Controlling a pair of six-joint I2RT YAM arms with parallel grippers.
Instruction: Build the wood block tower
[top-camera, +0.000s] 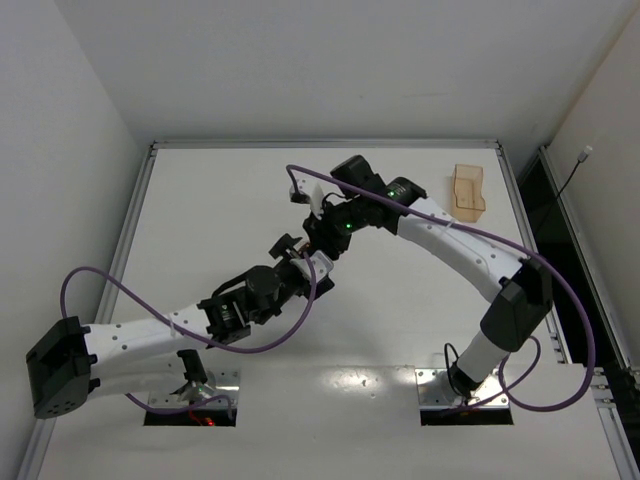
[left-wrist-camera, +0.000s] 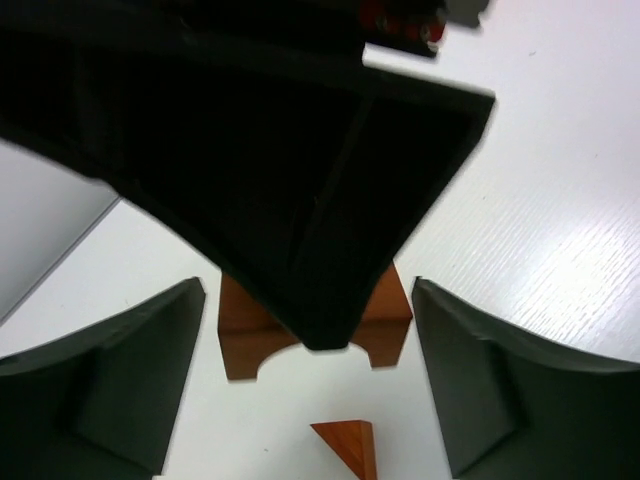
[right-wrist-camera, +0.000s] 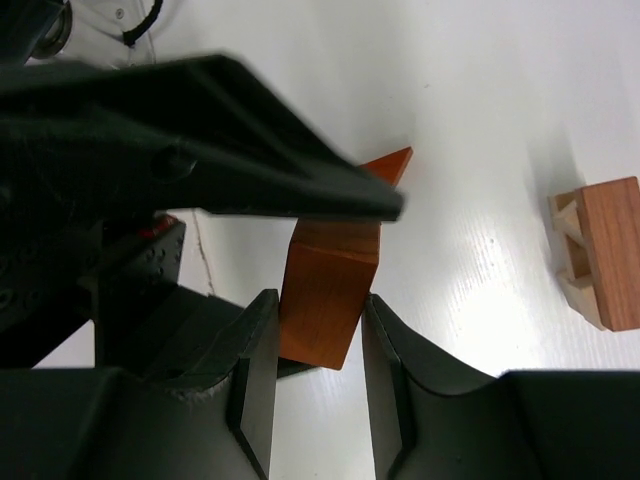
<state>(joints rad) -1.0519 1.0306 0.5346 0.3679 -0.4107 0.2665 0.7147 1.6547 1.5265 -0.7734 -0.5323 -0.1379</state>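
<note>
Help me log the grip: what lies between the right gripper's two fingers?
A reddish-brown wood block stands between the fingers of the right gripper, with both inner faces against its sides. The right wrist view shows it.

This was most likely a robotics lab test cell: a plain white table (top-camera: 220, 200) edged with aluminium rail (top-camera: 320, 144), bare white wall panels (top-camera: 60, 150) closing it in, and a left arm (top-camera: 140, 335) and right arm (top-camera: 460, 245) trailing purple cables (top-camera: 90, 270), bolted down.
</note>
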